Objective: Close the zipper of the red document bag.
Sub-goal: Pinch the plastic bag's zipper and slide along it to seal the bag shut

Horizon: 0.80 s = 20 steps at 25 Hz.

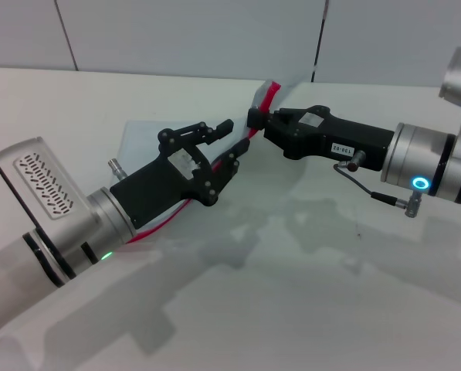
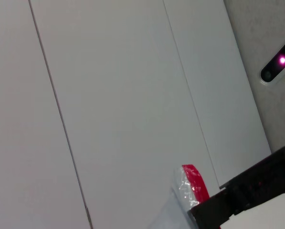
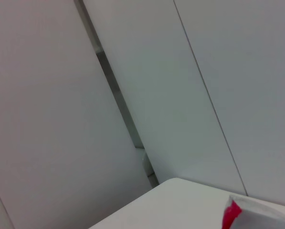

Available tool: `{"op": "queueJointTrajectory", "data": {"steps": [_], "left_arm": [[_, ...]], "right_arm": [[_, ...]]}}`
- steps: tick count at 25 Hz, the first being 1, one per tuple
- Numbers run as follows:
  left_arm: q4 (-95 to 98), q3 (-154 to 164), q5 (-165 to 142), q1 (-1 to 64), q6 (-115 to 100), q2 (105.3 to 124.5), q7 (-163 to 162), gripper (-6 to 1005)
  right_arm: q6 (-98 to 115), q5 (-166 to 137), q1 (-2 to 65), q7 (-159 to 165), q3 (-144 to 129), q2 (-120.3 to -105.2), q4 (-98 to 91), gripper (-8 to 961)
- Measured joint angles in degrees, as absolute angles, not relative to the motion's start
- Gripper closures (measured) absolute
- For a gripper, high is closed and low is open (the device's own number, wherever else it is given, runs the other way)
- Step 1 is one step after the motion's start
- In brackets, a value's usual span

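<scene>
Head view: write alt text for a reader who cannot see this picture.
Two black grippers meet over a pale pouch on a white table: the right gripper is shut on the raised far end of the red zipper, and the left gripper is open over the strip nearer the robot.

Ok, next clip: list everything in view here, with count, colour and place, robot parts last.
document bag: one, translucent pale blue, flat on the table, far corner lifted.
zipper: one, bright red strip along the bag's long edge, running under both grippers.
table: one, white, fills the foreground.
wall panels: pale grey, behind the table.
left gripper: one, black, open over the zipper at mid-length.
right gripper: one, black, shut on the zipper near the raised far end.
</scene>
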State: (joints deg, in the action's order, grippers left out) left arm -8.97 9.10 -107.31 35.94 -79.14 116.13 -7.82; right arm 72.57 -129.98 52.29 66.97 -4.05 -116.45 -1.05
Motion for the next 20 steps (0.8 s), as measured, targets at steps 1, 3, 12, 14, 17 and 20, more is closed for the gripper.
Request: {"op": "queueJointTrajectory", "data": {"steps": [1,3,12,14,17,20], "left_arm": [[-9.0,9.1,-107.3,35.9,-79.1,116.12,-7.8,568],[-9.0,9.2,-107.3,35.9,-79.1,116.11,-7.8,648],[-9.0,9.3,-107.3,36.0,-78.1,116.02,-7.8,797],[-9.0,9.3,-107.3,36.1,-77.6,116.01,-7.8,795],[-9.0,9.5,-107.3,36.2,-77.4,116.01,-7.8,789],[-9.0,9.5,-107.4,36.2,-77.2,115.98,-7.8,782]], "right_arm": [[72.6,-130.0,52.3,67.0,-4.0,-116.45,-1.1,941],[72.6,-130.0,52.3,67.0,-4.0,-116.45,-1.1,941],[72.6,-130.0,52.3,67.1,-4.0,-116.45,-1.1,941],[72.6,-130.0,52.3,67.1,-4.0,-116.45,-1.1,942],[72.6,-130.0,52.3,67.1,-4.0,-116.45,-1.1,942],[72.7,-130.0,52.3,67.1,-4.0,-116.45,-1.1,942]]}}
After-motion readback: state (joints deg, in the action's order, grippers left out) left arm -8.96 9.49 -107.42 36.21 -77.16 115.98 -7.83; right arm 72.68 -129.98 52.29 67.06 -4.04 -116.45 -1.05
